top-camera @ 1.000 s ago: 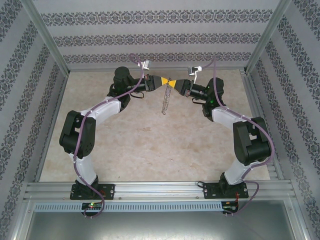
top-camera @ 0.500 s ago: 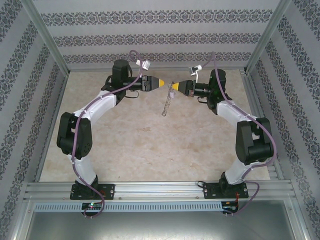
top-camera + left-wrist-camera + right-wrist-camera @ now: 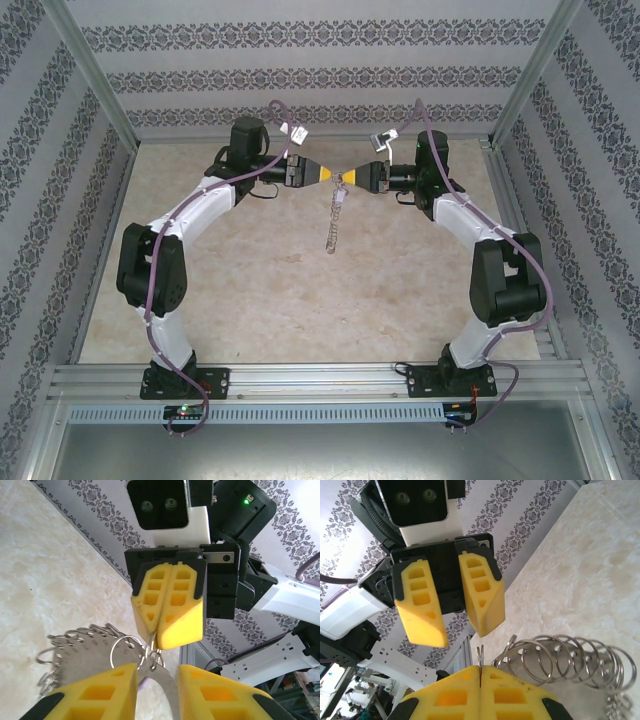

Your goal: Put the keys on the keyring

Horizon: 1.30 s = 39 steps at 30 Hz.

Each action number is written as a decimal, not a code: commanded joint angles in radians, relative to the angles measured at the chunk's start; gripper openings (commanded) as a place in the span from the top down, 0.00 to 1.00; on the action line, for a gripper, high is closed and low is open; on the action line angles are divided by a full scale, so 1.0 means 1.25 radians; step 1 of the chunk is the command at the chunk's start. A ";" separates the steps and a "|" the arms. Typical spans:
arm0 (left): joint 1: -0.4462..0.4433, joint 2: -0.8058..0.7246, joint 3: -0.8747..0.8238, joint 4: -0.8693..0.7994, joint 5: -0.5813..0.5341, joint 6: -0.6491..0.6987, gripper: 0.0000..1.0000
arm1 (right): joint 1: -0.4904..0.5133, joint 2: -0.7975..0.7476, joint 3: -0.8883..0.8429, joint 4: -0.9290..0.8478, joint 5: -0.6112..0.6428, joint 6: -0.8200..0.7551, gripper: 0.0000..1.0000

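High over the far middle of the table, my two grippers meet tip to tip. My right gripper [image 3: 349, 179] [image 3: 480, 669] is shut on a small wire loop [image 3: 480, 656] at the top of the keyring [image 3: 334, 215], which hangs straight down from it. The keyring's flat grey band [image 3: 85, 652] carries several wire rings [image 3: 555, 657]. My left gripper [image 3: 328, 175] [image 3: 158, 669] is open, and the band runs down through the gap between its yellow fingers. The right wrist view has the left gripper [image 3: 461, 635] facing me, jaws apart and empty. A pale lavender key tag hangs near the top of the keyring.
The marble-patterned tabletop [image 3: 280, 290] lies below the hanging keyring. Patterned walls [image 3: 320, 80] close in the back and sides, with metal frame posts [image 3: 95, 75] at the corners. An aluminium rail [image 3: 320, 380] runs along the near edge by the arm bases.
The left gripper let go and drew back from the right one, then closed in again with its jaws apart. Both wrists shifted slightly towards me, and the keyring now hangs a little lower.
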 commanded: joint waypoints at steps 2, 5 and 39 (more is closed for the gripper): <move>-0.013 0.008 0.003 0.022 0.022 0.000 0.72 | 0.007 0.001 0.019 0.016 -0.024 -0.025 1.00; -0.018 0.014 0.007 0.029 0.025 -0.006 0.72 | 0.010 0.000 0.018 0.016 -0.023 -0.027 1.00; 0.003 -0.007 0.021 0.027 -0.033 -0.003 0.55 | 0.017 -0.015 0.003 0.016 -0.015 -0.038 1.00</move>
